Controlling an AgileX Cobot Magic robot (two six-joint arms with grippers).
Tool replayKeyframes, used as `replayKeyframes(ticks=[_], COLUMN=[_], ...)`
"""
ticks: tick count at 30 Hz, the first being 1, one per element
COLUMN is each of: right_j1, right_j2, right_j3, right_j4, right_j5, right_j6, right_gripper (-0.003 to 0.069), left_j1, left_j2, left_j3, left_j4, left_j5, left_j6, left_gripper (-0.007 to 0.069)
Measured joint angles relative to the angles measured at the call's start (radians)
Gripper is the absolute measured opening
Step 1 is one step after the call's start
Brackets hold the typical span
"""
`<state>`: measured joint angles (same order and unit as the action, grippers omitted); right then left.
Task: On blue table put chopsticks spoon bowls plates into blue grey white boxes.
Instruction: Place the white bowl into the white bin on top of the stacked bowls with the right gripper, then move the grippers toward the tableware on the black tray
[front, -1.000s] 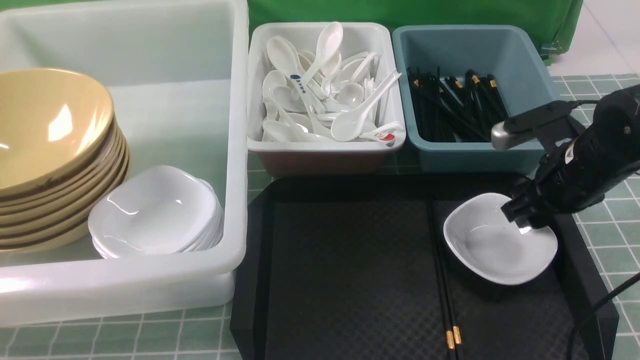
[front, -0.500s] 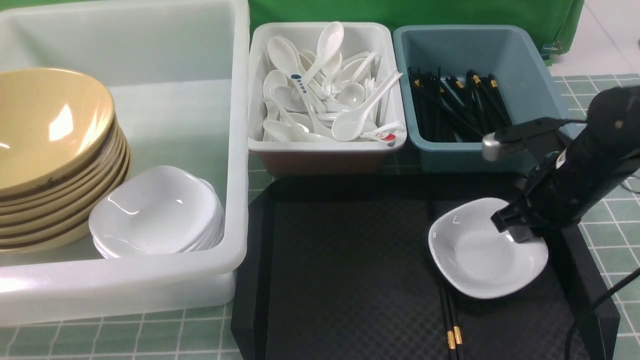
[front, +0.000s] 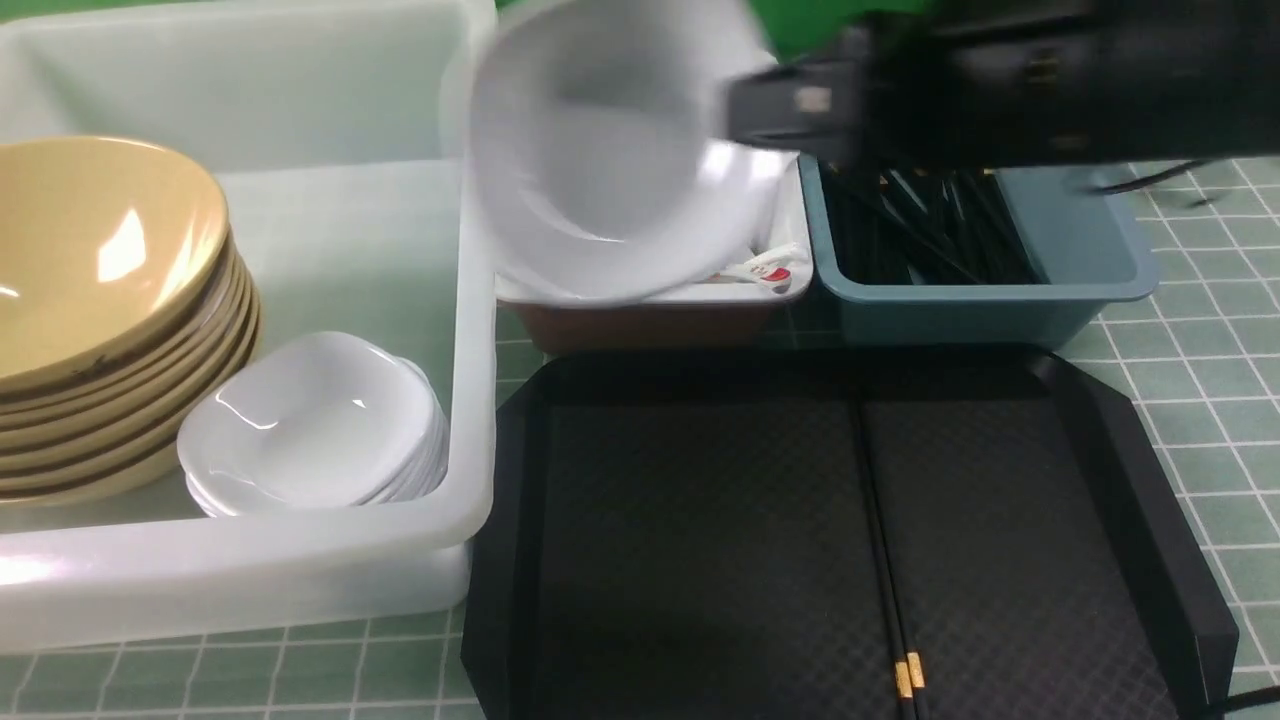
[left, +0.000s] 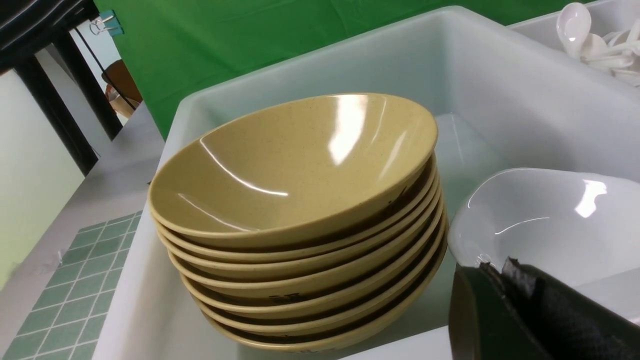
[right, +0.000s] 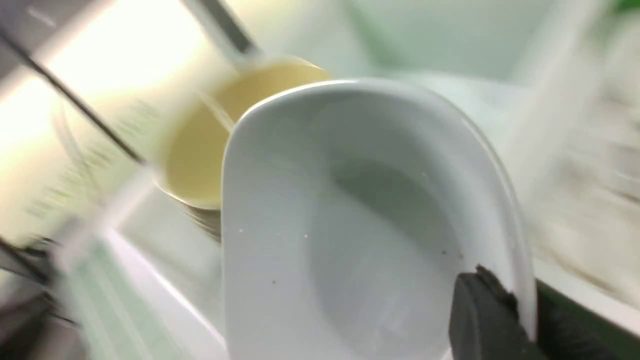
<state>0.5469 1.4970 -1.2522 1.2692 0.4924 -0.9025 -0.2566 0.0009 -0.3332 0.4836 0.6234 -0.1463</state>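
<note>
Jaws of R gripper clamp tilted plate by rim, airborne over white box. Left of it lies plate stack, tub near-right corner; L gripper jaws together.

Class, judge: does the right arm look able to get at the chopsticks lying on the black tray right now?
Probably not yet: the right hand is shut on a white plate held aloft. The chopsticks lie uncovered on the tray, nothing else blocking them.
</note>
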Motion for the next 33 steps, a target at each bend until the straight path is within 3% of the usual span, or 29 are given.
replayKeyframes(ticks=[1, 3, 6, 10, 15, 16, 18, 19, 22, 23, 24, 26, 28, 33], right_j1=[0.01, 0.132, 0.19, 0.235, 0.216, 0.216, 0.184, 0.174, 0.142, 0.14, 0.121, 0.103, 0.08, 0.03], right_j2=[0.0, 0.138, 0.235, 0.389, 0.421, 0.422, 0.396, 0.386, 0.334, 0.33, 0.302, 0.28, 0.264, 0.254], right_j3=[-0.002, -0.05, -0.105, -0.204, -0.228, -0.228, -0.238, -0.241, -0.251, -0.251, -0.249, -0.229, -0.171, 0.049], right_j4=[0.016, 0.16, 0.193, 0.201, 0.084, 0.084, -0.142, -0.21, -0.627, -0.656, -0.894, -1.05, -1.155, -1.252], right_j5=[-0.01, -0.133, -0.186, -0.214, -0.171, -0.165, -0.022, 0.018, 0.263, 0.282, 0.424, 0.588, 0.643, 0.518], right_j6=[0.0, -0.203, -0.252, -0.253, -0.16, -0.153, 0.019, 0.073, 0.391, 0.412, 0.557, 0.653, 0.7, 0.841], right_gripper=[0.0074, 0.0074, 0.0075, 0.0126, 0.0314, 0.0321, 0.0395, 0.0402, 0.0415, 0.0416, 0.0417, 0.0418, 0.0418, 0.0419], left_j1=[0.0, 0.0, 0.0, 0.0, 0.0, 0.0, 0.0, 0.0, 0.0, 0.0, 0.0, 0.0, 0.0, 0.0], left_j2=[0.0, 0.0, 0.0, 0.0, 0.0, 0.0, 0.0, 0.0, 0.0, 0.0, 0.0, 0.0, 0.0, 0.0], left_j3=[0.0, 0.0, 0.0, 0.0, 0.0, 0.0, 0.0, 0.0, 0.0, 0.0, 0.0, 0.0, 0.0, 0.0], left_j4=[0.0, 0.0, 0.0, 0.0, 0.0, 0.0, 0.0, 0.0, 0.0, 0.0, 0.0, 0.0, 0.0, 0.0], left_j5=[0.0, 0.0, 0.0, 0.001, 0.001, 0.001, 0.001, 0.001, 0.001, 0.001, 0.001, 0.001, 0.001, 0.001], left_j6=[0.0, 0.0, 0.0, 0.0, 0.0, 0.0, 0.0, 0.0, 0.0, 0.0, 0.0, -0.001, -0.002, -0.002], left_gripper=[0.0004, 0.0004, 0.0004, 0.0004, 0.0004, 0.0004, 0.0004, 0.0004, 0.0004, 0.0004, 0.0004, 0.0004, 0.0004, 0.0004])
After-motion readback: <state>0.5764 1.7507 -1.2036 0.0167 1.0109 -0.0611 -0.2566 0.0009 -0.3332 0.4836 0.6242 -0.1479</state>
